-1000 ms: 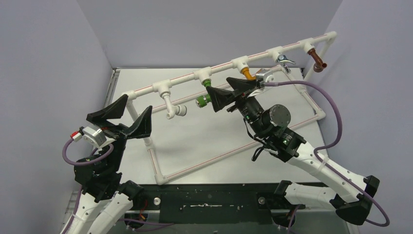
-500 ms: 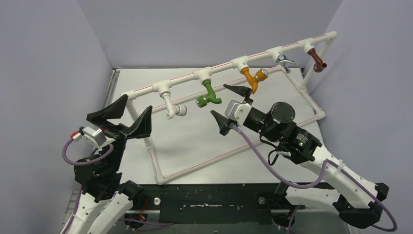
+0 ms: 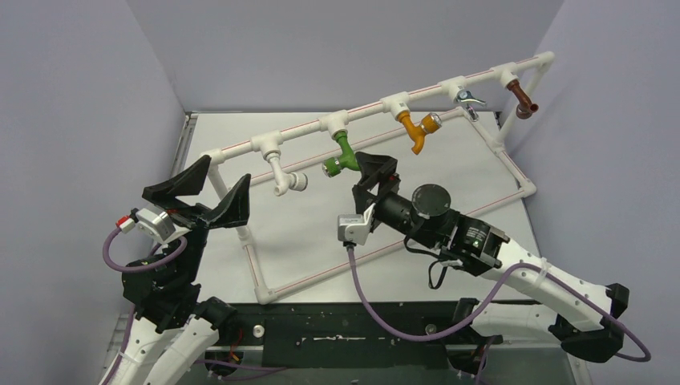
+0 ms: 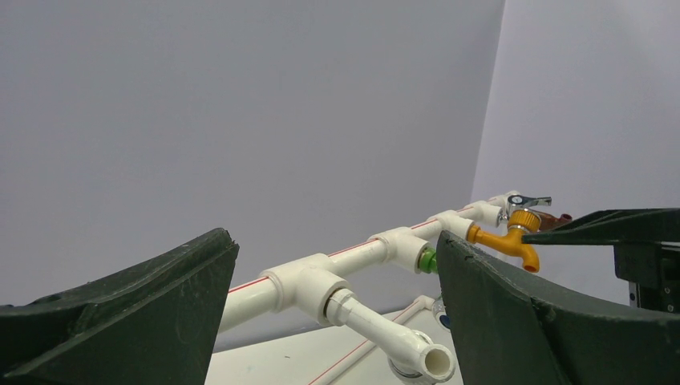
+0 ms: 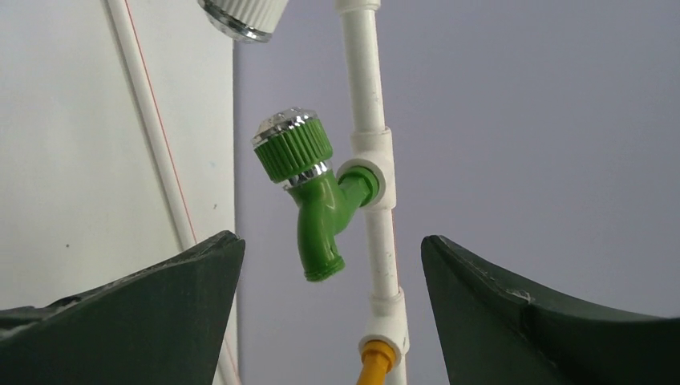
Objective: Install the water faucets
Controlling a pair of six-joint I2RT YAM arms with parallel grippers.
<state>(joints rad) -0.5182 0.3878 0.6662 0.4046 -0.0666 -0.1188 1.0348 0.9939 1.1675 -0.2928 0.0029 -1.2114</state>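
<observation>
The pipe frame [image 3: 369, 110] is white with thin red stripes. On it are a white tap [image 3: 282, 175], a green tap [image 3: 343, 158] with a shiny silver ring, an orange tap [image 3: 414, 130], a silver tap [image 3: 470, 98] and a brown tap [image 3: 524, 101]. The left gripper [image 3: 220, 180] and right gripper [image 3: 378, 164] are black, the cables [image 3: 365, 281] purple.

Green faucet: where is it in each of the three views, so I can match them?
Top external: green faucet upper centre, hanging from the white pipe.
Left wrist: right of centre, only a green sliver at a tee.
Right wrist: centre, in full.
Shared landmark: orange faucet, next along the pipe.
</observation>
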